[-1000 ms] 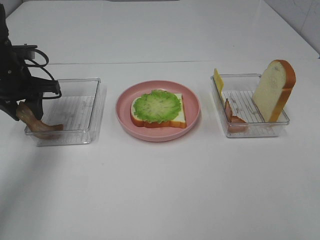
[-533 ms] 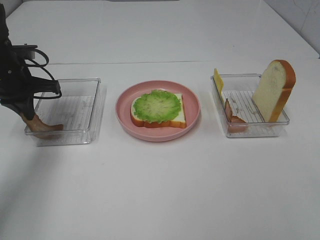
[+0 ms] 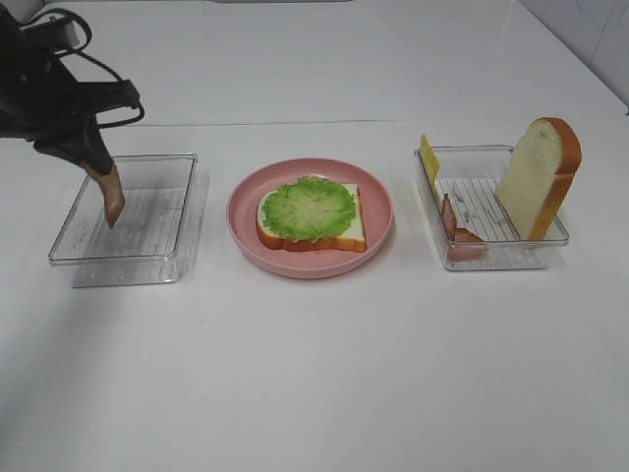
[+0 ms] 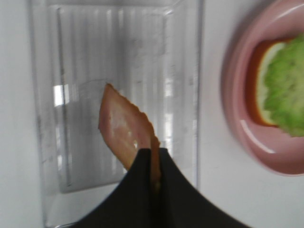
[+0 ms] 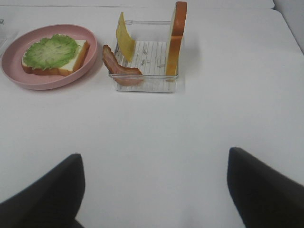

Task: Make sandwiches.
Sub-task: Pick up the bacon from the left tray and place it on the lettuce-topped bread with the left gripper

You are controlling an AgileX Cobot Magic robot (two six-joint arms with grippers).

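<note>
My left gripper (image 3: 101,165) is shut on a pink-brown meat slice (image 3: 112,199), which hangs above the clear left tray (image 3: 190,211). The left wrist view shows the slice (image 4: 124,133) pinched at its end between the closed fingertips (image 4: 142,164), over the tray's (image 4: 43,118) ribbed floor. On the pink plate (image 3: 237,211) lies a bread slice topped with green lettuce (image 3: 310,208). My right gripper (image 5: 154,190) is open with nothing between its fingers, hovering over bare table short of the right tray (image 5: 147,86). It does not show in the exterior high view.
The right tray (image 3: 491,260) holds an upright bread slice (image 3: 539,177), a yellow cheese square (image 3: 429,160) leaning on its left wall, and a brown bacon strip (image 3: 455,230). The left tray holds nothing else that I can see.
The left gripper closed on the meat slice in the left tray, then rose and shifted slightly right, lifting the slice clear of the tray floor. The right side is unchanged.
</note>
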